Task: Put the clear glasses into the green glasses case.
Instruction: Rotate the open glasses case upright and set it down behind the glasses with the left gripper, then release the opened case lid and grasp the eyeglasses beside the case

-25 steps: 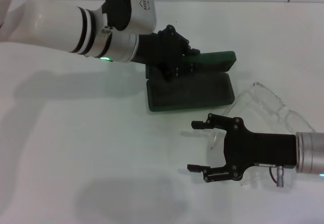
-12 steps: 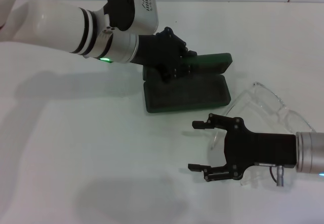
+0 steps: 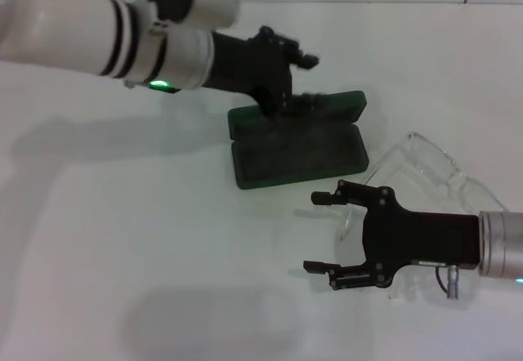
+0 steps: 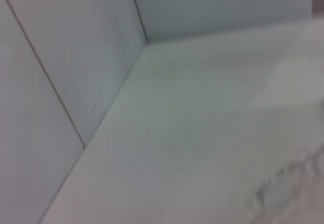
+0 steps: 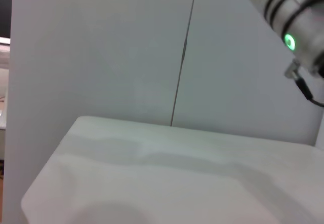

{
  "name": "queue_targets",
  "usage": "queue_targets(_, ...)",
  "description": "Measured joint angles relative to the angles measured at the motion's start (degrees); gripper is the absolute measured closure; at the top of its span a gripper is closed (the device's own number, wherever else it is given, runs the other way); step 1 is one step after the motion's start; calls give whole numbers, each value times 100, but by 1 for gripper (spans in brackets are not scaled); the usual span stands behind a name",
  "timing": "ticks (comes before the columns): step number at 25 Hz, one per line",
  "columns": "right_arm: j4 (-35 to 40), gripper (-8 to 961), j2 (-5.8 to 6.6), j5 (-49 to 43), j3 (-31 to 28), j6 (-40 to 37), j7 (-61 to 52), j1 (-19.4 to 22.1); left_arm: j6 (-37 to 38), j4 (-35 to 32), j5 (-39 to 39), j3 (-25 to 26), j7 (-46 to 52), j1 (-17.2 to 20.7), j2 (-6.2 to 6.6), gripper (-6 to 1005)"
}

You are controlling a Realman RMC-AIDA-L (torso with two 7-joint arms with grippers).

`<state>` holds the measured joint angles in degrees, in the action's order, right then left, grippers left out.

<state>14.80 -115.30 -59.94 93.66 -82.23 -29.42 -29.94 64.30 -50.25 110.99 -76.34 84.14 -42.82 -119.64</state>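
The left gripper [image 3: 296,79] is seen at the far edge of the case [image 3: 298,155], at its raised lid; its fingers are spread, 1 above the lid and 1 against it, and nothing is seen to be gripped. The case lies open on the table [image 3: 122,238], its dark lining exposed and nothing inside it. Nearer and further right, the right gripper [image 3: 325,235] is held low over the table with its jaws wide apart and nothing between them. The glasses [image 3: 433,169] lie on the table just behind that gripper, beside the case but apart from it. The opening step is judged finished or nearly so; the pick-up is not yet begun. Next, the right gripper must be brought onto the glasses' frame and closed gently.
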Motion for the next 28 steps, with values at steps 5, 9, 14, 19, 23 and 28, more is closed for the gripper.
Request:
queue_targets(5, 53, 128, 67, 9, -294, -280, -202, 54, 425, -444, -1638, 135, -335, 993, 5, 466)
queue_targets(9, 739, 128, 304, -34, -650, -411, -1142, 360, 487, -306, -2772, 145, -1081, 1671, -14, 466)
queue_targets(14, 3543, 129, 624, -1152, -1122, 162, -3866, 1358, 704, 746, -4841, 126, -2948, 2492, -8, 465)
queue_targets(19, 6358, 129, 102, -3834, -2217, 611, -6941, 1823, 958, 1427, -5172, 343, -3422, 2569, 1, 465)
queue_targets(23, 7561, 128, 93, -5433, -2611, -135, -9271, 1439, 975, 1702, -5179, 366, -3509, 2508, 0, 466)
queue_targets(28, 8083, 129, 58, -6795, -2786, -593, -10522, 1124, 979, 1851, -5137, 362, -3511, 2391, 7, 467)
